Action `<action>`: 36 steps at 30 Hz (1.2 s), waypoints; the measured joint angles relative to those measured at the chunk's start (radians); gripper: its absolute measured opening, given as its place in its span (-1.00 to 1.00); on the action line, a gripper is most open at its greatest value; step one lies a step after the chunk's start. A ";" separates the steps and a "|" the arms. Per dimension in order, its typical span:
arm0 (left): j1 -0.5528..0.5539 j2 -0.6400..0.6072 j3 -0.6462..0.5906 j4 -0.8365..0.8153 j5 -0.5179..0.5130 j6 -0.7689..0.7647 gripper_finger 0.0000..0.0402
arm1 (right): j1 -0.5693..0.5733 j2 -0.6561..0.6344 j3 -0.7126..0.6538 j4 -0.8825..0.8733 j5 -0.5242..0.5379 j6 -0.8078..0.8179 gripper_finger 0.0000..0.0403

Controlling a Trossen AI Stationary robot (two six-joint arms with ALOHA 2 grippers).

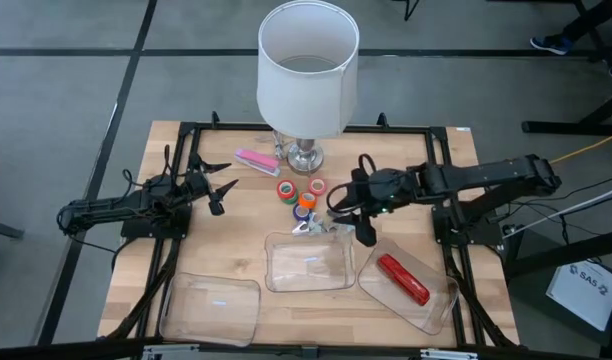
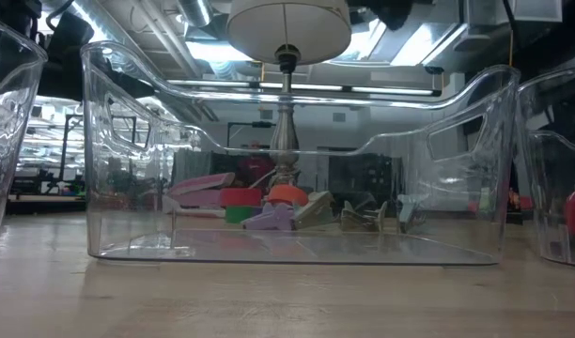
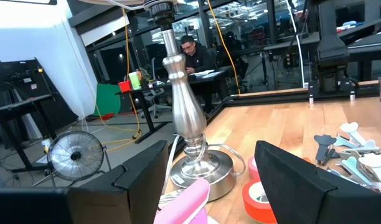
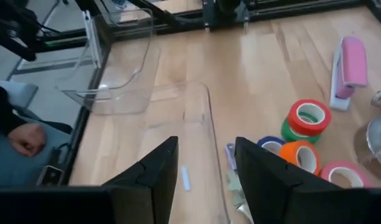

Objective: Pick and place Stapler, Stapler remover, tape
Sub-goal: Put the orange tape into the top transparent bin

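A pink stapler (image 1: 256,160) lies on the table near the lamp, also visible in the right wrist view (image 4: 351,67). Several tape rolls (image 1: 301,195) (image 4: 307,118) sit in a cluster at mid-table. Beside them lie the stapler removers (image 1: 311,228) (image 3: 349,149). A red stapler (image 1: 402,278) lies inside the right clear bin (image 1: 441,305). My right gripper (image 1: 341,200) (image 4: 206,168) is open and hovers over the far edge of the middle bin, just right of the tape. My left gripper (image 1: 224,187) (image 3: 209,180) is open, left of the tape, pointing at the lamp base.
A table lamp (image 1: 306,70) stands at the far middle, its metal base (image 3: 200,171) close to the stapler. Three clear bins line the near edge: left (image 1: 211,308), middle (image 1: 308,262) and right. A person's hand (image 4: 28,137) shows beyond the table edge.
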 joint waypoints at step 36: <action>0.000 0.000 0.000 0.000 0.000 0.000 0.19 | -0.191 0.354 0.000 0.251 -0.003 -0.026 -0.21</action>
